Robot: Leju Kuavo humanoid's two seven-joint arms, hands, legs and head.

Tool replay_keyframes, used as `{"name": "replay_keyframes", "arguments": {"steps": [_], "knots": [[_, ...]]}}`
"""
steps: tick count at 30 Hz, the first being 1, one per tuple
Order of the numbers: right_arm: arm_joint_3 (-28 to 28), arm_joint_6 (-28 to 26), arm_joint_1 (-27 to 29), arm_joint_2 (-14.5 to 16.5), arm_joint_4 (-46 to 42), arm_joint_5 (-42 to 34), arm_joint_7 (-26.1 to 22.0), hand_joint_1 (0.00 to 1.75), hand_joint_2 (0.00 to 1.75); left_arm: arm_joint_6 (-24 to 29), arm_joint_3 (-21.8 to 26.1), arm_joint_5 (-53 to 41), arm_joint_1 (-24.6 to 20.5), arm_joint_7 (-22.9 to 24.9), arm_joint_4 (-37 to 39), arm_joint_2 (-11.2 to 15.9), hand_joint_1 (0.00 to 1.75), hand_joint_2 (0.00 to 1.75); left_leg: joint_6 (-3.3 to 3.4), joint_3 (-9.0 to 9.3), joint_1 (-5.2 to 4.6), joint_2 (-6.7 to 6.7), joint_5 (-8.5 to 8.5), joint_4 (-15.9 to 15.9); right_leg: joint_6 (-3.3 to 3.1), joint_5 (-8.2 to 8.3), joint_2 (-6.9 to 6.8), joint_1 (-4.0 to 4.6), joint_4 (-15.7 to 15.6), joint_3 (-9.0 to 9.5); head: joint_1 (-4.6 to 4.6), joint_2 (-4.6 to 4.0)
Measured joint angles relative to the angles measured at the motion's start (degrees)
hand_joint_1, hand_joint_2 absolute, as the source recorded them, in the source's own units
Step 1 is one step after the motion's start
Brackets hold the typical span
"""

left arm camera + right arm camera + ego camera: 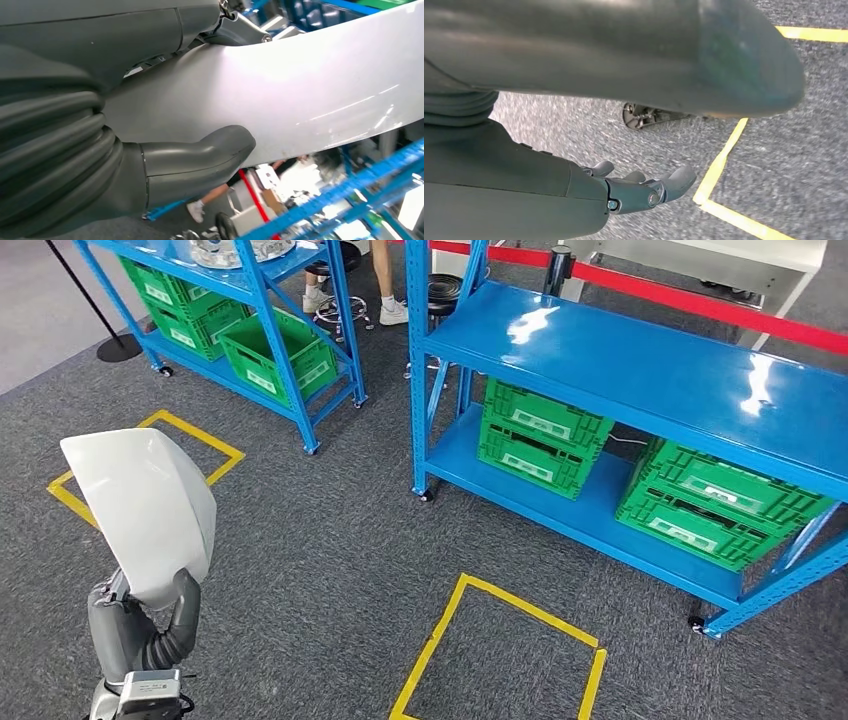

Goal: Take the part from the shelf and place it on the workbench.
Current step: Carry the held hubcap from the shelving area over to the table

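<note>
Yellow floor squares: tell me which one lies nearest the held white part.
The yellow square on the left, by the far shelf: the white part in the left hand overlaps it in the head view. The other square lies before the workbench.

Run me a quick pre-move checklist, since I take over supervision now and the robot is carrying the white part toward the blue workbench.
1. Left hand grips the white part: ok; the thumb presses on the part in the left wrist view.
2. Right hand free: ok, fingers spread, holding nothing, above the carpet.
3. Workbench top bare where the part could land: ok.
4. Carpet between robot and workbench free of obstacles: ok; just the yellow tape square.
5. Person standing behind the shelves: not ok, close to the work area.
6. Hold on the part's far side: cannot tell, hidden.
</note>
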Motion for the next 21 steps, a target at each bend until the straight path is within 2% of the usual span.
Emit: {"name": "replay_keyframes", "arguments": {"steps": [1,3,4,5,7,8,9,10,11,12,14,15,16,18,19,20,21], "knots": [[0.00,-0.03,-0.01,-0.02,0.00,0.25,-0.05,0.00,0.00,0.09,-0.01,-0.15,-0.11,0.21,0.53,0.11,1.75,1.75,0.49,0.09,-0.19,0.00,-0.13,-0.55,0.31,-0.03,-0.50,0.15,0.03,0.03,0.03,0.00],[-0.01,-0.20,-0.08,-0.05,0.00,0.64,-0.07,0.00,0.00,0.26,-0.01,-0.08,-0.02,0.36,1.39,0.41,1.75,1.75,1.33,-0.22,-0.15,-1.39,0.20,-0.69,0.95,-0.13,-1.26,0.08,0.04,0.20,0.07,0.00],[-0.01,-0.30,-0.12,-0.06,0.00,0.84,-0.03,0.00,0.00,0.27,0.00,0.44,-0.03,0.22,1.75,0.56,1.75,1.75,1.71,-0.26,-0.06,-2.04,0.38,-0.82,1.31,-0.66,-0.53,-0.04,0.58,0.11,0.09,0.00],[0.00,-0.41,-0.14,-0.07,0.00,1.00,0.16,0.00,0.00,0.21,0.01,1.22,-0.16,0.02,2.13,0.67,1.75,1.75,2.09,-0.27,0.08,-2.70,0.61,-0.98,1.62,-1.85,0.92,-0.20,2.21,-0.51,0.19,0.00],[0.01,-0.67,-0.09,-0.07,0.00,1.21,1.16,0.00,0.00,0.05,-0.03,2.81,-0.75,-0.31,3.17,0.81,1.75,1.75,2.59,-0.42,0.22,-3.99,0.94,-1.06,1.98,-5.56,4.55,-0.40,8.95,-3.56,0.39,0.00],[0.01,-0.84,-0.03,-0.07,0.00,1.24,1.98,0.00,0.00,0.00,-0.10,3.33,-1.18,-0.34,3.84,0.85,1.75,1.75,2.71,-0.61,0.21,-4.75,1.04,-1.00,2.03,-7.24,5.47,-0.42,13.02,-5.57,0.47,0.00],[0.01,-1.09,0.05,-0.07,0.00,1.22,2.90,0.00,0.00,0.09,-0.21,3.72,-1.63,-0.39,4.54,0.87,1.75,1.75,2.74,-0.78,0.19,-5.59,1.11,-0.91,2.03,-7.97,5.85,-0.41,15.89,-7.08,0.48,0.00],[0.00,-1.34,0.10,-0.07,0.00,1.22,3.82,0.00,0.00,0.30,-0.32,3.98,-2.06,-0.41,5.19,0.90,1.75,1.75,2.71,-0.92,0.17,-6.50,1.18,-0.78,1.96,-7.60,6.02,-0.41,16.81,-7.70,0.48,0.00],[-0.01,-1.58,0.13,-0.07,0.00,1.21,4.59,0.00,0.00,0.56,-0.42,4.20,-2.44,-0.42,5.72,0.90,1.75,1.75,2.64,-1.01,0.17,-7.41,1.23,-0.63,1.85,-6.12,6.22,-0.42,15.34,-7.16,0.49,0.00],[-0.01,-1.82,0.15,-0.07,0.00,1.22,5.15,0.00,0.00,0.91,-0.47,4.36,-2.74,-0.43,6.17,0.91,1.75,1.75,2.51,-1.06,0.18,-8.29,1.26,-0.47,1.69,-3.91,6.79,-0.49,11.78,-5.58,0.49,0.00],[-0.01,-2.27,0.19,-0.07,0.00,1.39,5.29,0.00,0.00,1.45,-0.43,4.67,-2.98,-0.43,6.69,0.93,1.75,1.75,2.04,-1.28,0.17,-9.73,1.31,-0.15,1.36,-0.78,9.32,-0.62,4.06,-2.15,0.48,0.00],[-0.01,-2.51,0.18,-0.05,0.00,1.55,5.04,0.00,0.00,1.68,-0.36,4.94,-2.97,-0.45,6.86,0.96,1.75,1.75,1.67,-1.50,0.14,-10.31,1.39,-0.07,1.22,-0.15,10.19,-0.61,1.85,-1.24,0.45,0.00],[-0.01,-2.69,0.18,-0.04,0.00,1.75,4.72,0.00,0.00,1.87,-0.28,5.33,-2.88,-0.46,6.92,1.01,1.75,1.75,1.24,-1.73,0.16,-10.85,1.54,-0.11,1.03,-0.13,10.55,-0.49,1.06,-1.00,0.44,0.00],[-0.01,-2.80,0.13,-0.01,0.00,2.12,4.35,0.00,0.00,2.33,-0.13,6.12,-2.49,-0.50,6.93,1.25,1.75,1.75,0.38,-2.22,0.27,-11.72,1.90,-0.37,0.38,0.24,9.23,-0.34,0.84,-1.04,0.43,0.00],[-0.01,-2.80,0.12,0.00,0.00,2.24,4.32,0.00,0.00,2.56,-0.06,6.42,-2.26,-0.51,6.90,1.42,1.75,1.75,0.09,-2.52,0.27,-10.98,1.70,-0.10,-0.08,0.42,8.54,-0.34,0.64,-1.00,0.39,0.00],[-0.01,-2.80,0.16,0.01,0.00,2.34,4.37,0.00,0.00,2.76,-0.03,6.59,-2.13,-0.52,6.87,1.58,1.75,1.75,-0.16,-3.21,0.22,-9.52,0.83,1.10,-0.54,0.57,7.75,-0.40,0.43,-0.96,0.29,0.00],[-0.01,-2.83,0.22,0.01,0.00,2.41,4.51,0.00,0.00,2.92,-0.01,6.68,-2.09,-0.53,6.86,1.71,1.75,1.75,-0.34,-4.33,0.17,-7.67,-0.73,3.49,-0.91,0.66,6.93,-0.42,0.27,-0.96,0.20,0.00]]}}
